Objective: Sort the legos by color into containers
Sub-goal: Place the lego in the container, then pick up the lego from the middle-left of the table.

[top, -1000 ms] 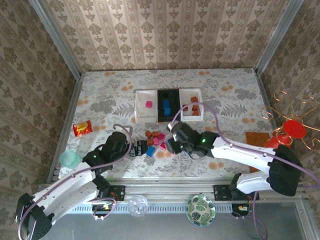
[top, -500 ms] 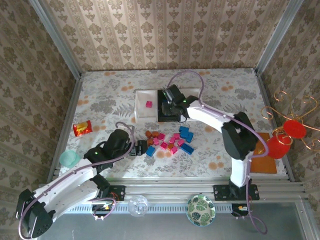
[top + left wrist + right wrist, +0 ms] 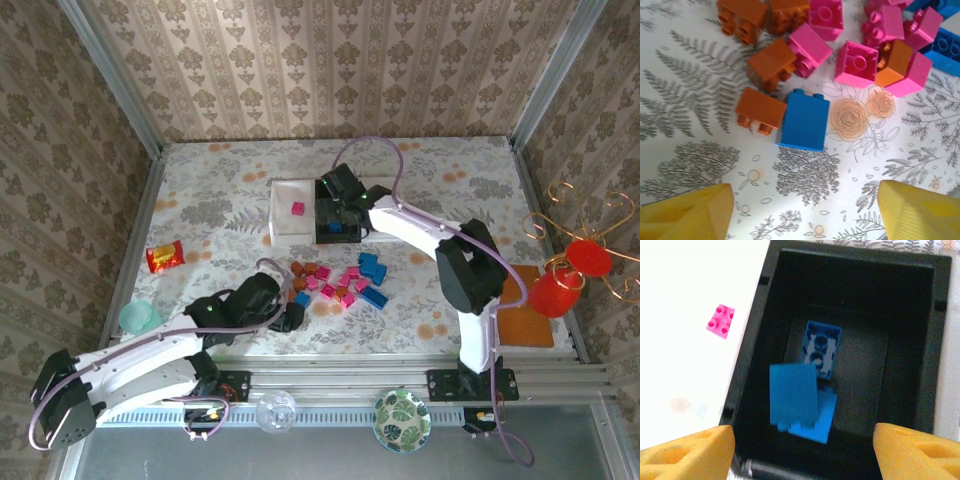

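Lab test cell: wallpapered panels [image 3: 330,60] in aluminium framing [image 3: 110,75] enclose 2 robot arms [image 3: 140,360].

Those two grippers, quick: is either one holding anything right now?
Left gripper: jaws open, holding nothing, above a blue brick.
Right gripper: jaws open, holding nothing, above the black tray with blue bricks inside.

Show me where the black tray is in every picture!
Top view: the black tray sits mid-table, right of a white tray.
Right wrist view: the black tray is in the middle, blue bricks inside.
Left wrist view: aimed at the loose bricks.
Shared landmark: the lone pink brick in the white tray.
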